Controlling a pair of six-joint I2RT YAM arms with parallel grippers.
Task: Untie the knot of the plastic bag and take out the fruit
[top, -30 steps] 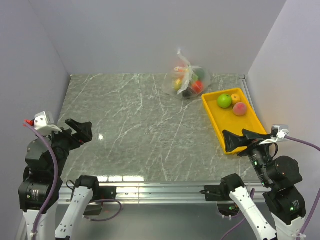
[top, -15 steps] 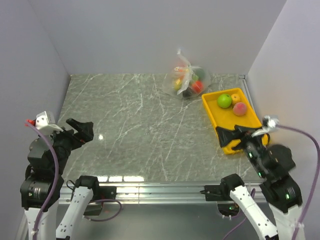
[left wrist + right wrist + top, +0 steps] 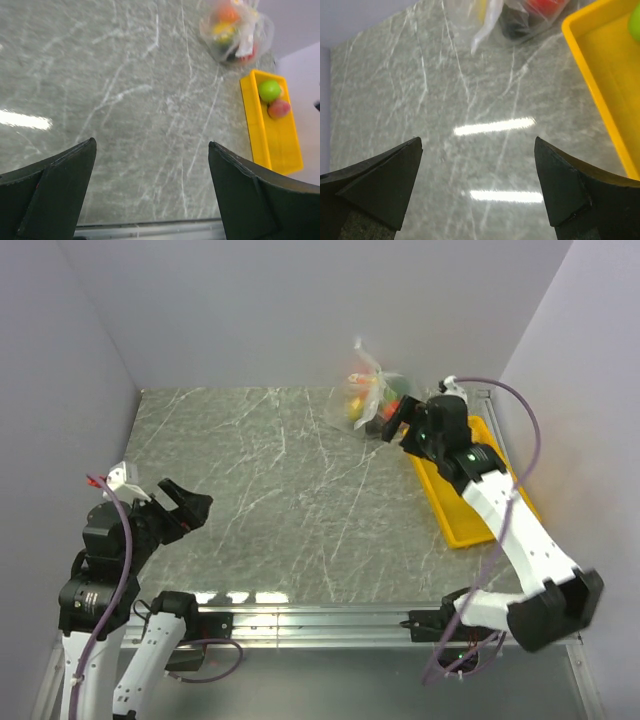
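Observation:
The plastic bag [image 3: 366, 400] sits at the table's far edge, clear and crinkly, with fruit [image 3: 356, 408] of several colours inside. Its knot [image 3: 362, 352] sticks up as a twisted tuft. My right gripper [image 3: 394, 420] stands open just to the right of the bag, nothing between its fingers. In the right wrist view the open right gripper [image 3: 477, 141] hovers over bare table, with the plastic bag [image 3: 520, 17] at the top edge. My left gripper [image 3: 190, 506] is open near the front left, far from the bag. From the left wrist, the plastic bag [image 3: 235, 30] appears far ahead of the left gripper [image 3: 151, 145].
A yellow tray [image 3: 455, 512] lies at the right, partly under my right arm. In the left wrist view the yellow tray [image 3: 260, 135] holds a green fruit [image 3: 270, 90] and a reddish fruit [image 3: 279, 108]. Grey walls close in on three sides.
My right arm has swung from the near right corner across the tray to the bag at the far edge. My left arm has shifted slightly right and lower. Both grippers stay open.

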